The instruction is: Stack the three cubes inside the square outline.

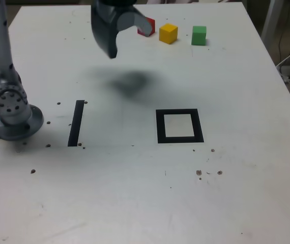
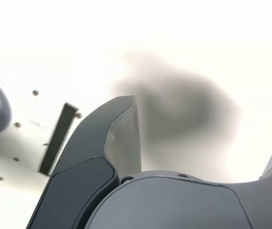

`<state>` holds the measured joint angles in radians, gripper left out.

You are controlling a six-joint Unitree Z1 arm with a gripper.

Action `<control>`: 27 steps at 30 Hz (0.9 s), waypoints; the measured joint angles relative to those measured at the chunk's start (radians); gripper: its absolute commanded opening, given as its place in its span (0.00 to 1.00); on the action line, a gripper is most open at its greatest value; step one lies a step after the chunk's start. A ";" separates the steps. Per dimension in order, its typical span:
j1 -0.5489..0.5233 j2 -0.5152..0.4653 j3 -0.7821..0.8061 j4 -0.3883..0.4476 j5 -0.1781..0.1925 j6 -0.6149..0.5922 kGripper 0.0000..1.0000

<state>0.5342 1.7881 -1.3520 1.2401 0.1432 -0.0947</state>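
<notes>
Pocked white tabletop (image 1: 109, 193) was marked with a square outline (image 1: 179, 140) right of centre in the exterior view. Stacking seemed not yet begun: red cube (image 1: 146, 27), yellow cube (image 1: 168, 33) and green cube (image 1: 199, 35) were spread across the upper right, so an approach and descent were called for. The gripper (image 1: 130, 38) was held aloft at upper centre, jaws wide, nothing gripped.

Bare tabletop (image 1: 119, 188) between black strip (image 1: 76, 123) and square outline (image 1: 161, 126).
</notes>
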 measured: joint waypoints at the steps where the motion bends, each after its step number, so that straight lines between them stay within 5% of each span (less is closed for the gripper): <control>1: 0.017 0.018 -0.021 0.009 0.000 0.008 0.98; 27: 0.272 0.361 -0.542 0.213 -0.058 0.131 0.98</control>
<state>0.8066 2.1493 -1.8937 1.4533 0.0852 0.0365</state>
